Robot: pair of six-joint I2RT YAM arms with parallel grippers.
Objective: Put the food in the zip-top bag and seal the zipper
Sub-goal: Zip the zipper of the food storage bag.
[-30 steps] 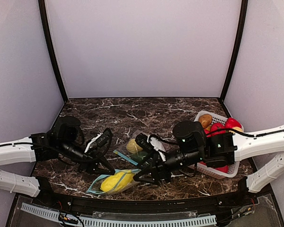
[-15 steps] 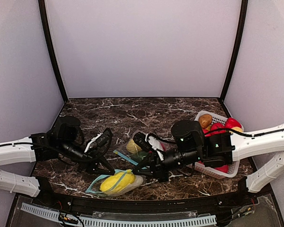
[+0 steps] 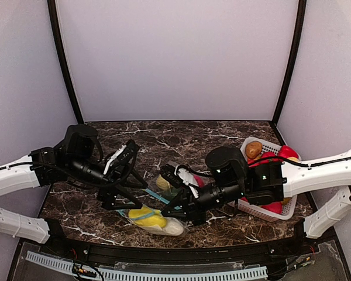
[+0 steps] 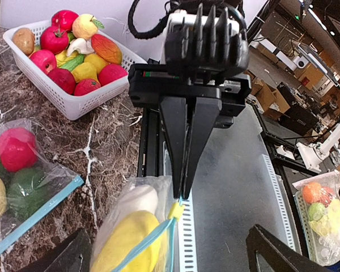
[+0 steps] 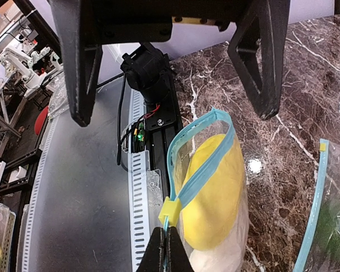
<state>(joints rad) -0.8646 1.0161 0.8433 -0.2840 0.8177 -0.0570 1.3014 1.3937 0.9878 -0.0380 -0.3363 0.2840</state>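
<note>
The zip-top bag (image 3: 157,222) hangs from my right gripper above the near part of the table with yellow food (image 5: 215,192) and a white piece (image 4: 133,198) inside. Its blue zipper track (image 5: 207,170) is partly open, and the yellow slider (image 5: 170,212) sits at one end. My right gripper (image 5: 167,255) is shut on the track end right beside the slider (image 4: 175,211). My left gripper (image 3: 124,196) hovers wide open over the bag's other end, its fingers (image 5: 82,62) touching nothing. More food (image 4: 73,54) fills the white basket (image 4: 73,105).
A second zip-top bag (image 3: 171,186) holding red, green and yellow pieces lies just behind the first. The white basket (image 3: 263,212) stands at the right, under the right arm. A metal slotted rail (image 5: 139,187) runs along the table's near edge.
The left gripper has opened, let go of the bag and risen. The right gripper has shut on the zipper end. The bag has moved to the right.
</note>
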